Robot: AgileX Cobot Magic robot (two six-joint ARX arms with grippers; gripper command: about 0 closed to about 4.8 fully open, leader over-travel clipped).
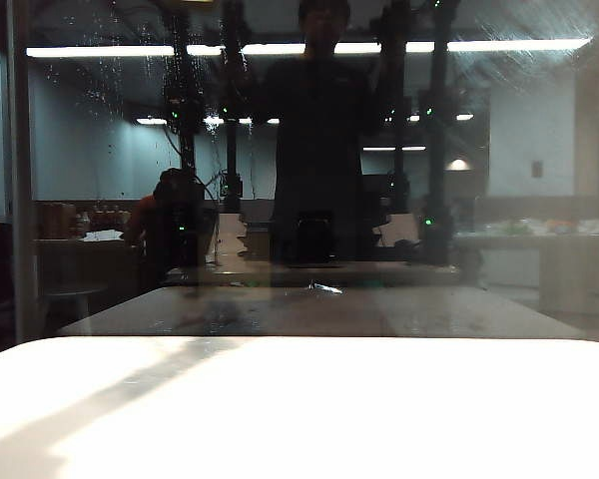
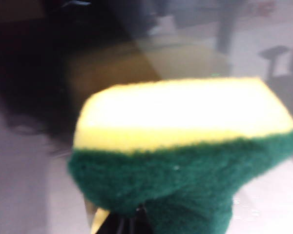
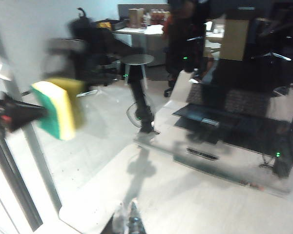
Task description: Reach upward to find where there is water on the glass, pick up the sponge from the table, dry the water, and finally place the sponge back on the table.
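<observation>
The sponge (image 2: 185,146), yellow foam over a dark green scouring layer, fills the left wrist view. My left gripper (image 2: 134,222) is shut on its green underside. The right wrist view catches the same sponge (image 3: 58,109) held up in the air by the dark left gripper (image 3: 34,113), close to the glass (image 3: 210,97). My right gripper (image 3: 129,217) is shut and holds nothing. Fine droplets and thin drip streaks of water (image 1: 105,75) glint on the upper left of the glass (image 1: 309,200). The white table (image 1: 299,409) lies below the glass, with no arm showing over it in the exterior view.
A grey vertical frame strip (image 1: 20,200) borders the glass on the left. Bright light strips (image 1: 309,47) and dim shapes of a person and the arm stands are mirrored in the pane. Faint diagonal smears (image 1: 549,40) mark its upper right.
</observation>
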